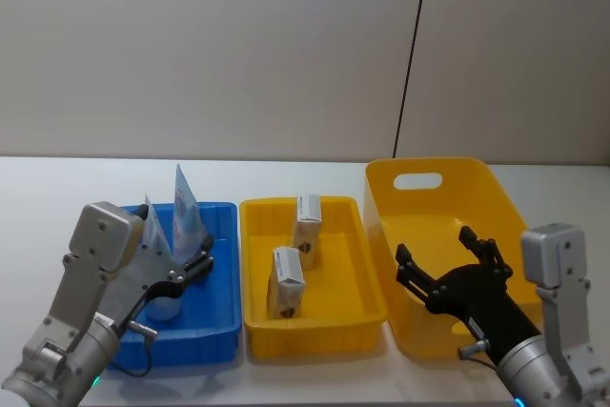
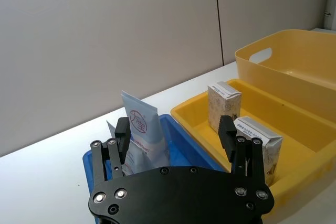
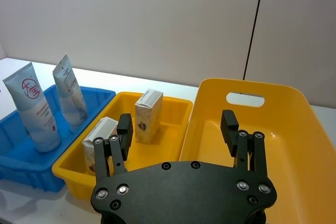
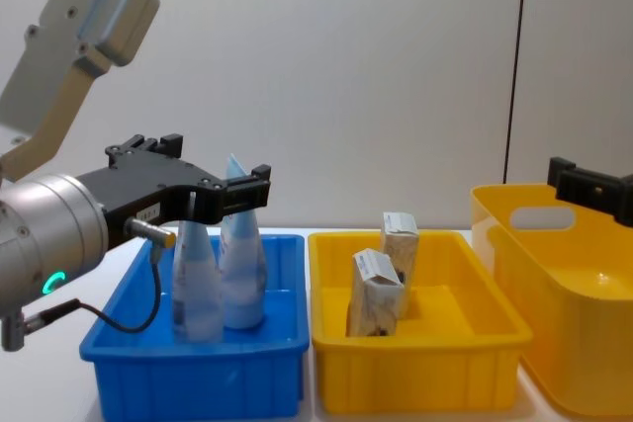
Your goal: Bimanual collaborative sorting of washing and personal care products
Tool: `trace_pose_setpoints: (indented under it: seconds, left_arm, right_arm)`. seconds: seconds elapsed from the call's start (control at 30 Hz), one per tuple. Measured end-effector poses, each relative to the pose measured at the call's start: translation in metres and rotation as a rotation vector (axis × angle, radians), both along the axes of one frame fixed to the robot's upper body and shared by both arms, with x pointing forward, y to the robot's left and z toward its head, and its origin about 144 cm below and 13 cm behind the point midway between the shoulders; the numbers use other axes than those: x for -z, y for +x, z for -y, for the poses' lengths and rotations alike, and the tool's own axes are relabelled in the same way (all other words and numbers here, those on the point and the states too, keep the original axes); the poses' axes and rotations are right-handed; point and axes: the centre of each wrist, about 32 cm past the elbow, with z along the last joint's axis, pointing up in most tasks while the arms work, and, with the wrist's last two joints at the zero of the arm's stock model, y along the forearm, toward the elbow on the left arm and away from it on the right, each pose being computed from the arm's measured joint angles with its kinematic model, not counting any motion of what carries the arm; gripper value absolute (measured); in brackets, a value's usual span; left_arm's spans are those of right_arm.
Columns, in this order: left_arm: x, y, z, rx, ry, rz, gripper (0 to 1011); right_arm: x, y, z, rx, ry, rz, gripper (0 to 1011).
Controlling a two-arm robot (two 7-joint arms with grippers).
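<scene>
two pale blue-white plastic squeeze tubes [image 1: 186,214] standing cap-down in blue plastic tray [image 1: 214,333], two small cream cartons [image 1: 306,224] in yellow plastic tray [image 1: 315,335]. sorted by type, I'd guess. left gripper [image 1: 191,269] over blue tray, right gripper [image 1: 435,245] over big yellow handled basket [image 1: 477,188]. both spread wide, holding nothing

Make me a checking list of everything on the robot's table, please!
Surface: white table carrying a blue tray, a yellow tray and a yellow basket in a row.
Job's things: two tubes standing crimped end up in the blue tray; two cartons upright in the yellow tray.
Clutter: nothing seen.
Grippers: left gripper open over the blue tray, by the tubes; right gripper open over the yellow basket; neither holds anything.
Cables: thin black cable looping under the left wrist.
Surroundings: plain pale wall with one dark vertical line.
</scene>
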Motion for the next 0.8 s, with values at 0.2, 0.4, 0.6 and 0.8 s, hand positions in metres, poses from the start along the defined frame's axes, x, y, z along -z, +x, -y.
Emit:
trace_pose_setpoints:
  seconds: [0.2,0.4,0.6,0.8]
  left_arm:
    - [0.0000,0.0000,0.0000,0.000,0.000,0.000,1001]
    - [0.0000,0.0000,0.0000,0.000,0.000,0.000,1001]
    - [0.0000,0.0000,0.0000,0.000,0.000,0.000,1001]
    - [0.0000,0.0000,0.0000,0.000,0.000,0.000,1001]
  right_arm:
    - [0.0000,0.0000,0.0000,0.000,0.000,0.000,1004]
    - [0.0000,0.0000,0.0000,0.000,0.000,0.000,1004]
    - [-0.0001,0.0001,0.0000,-0.001,0.000,0.000,1003]
    - [-0.0033,0.0098,-0.0006,-0.020,-0.009,0.000,1004]
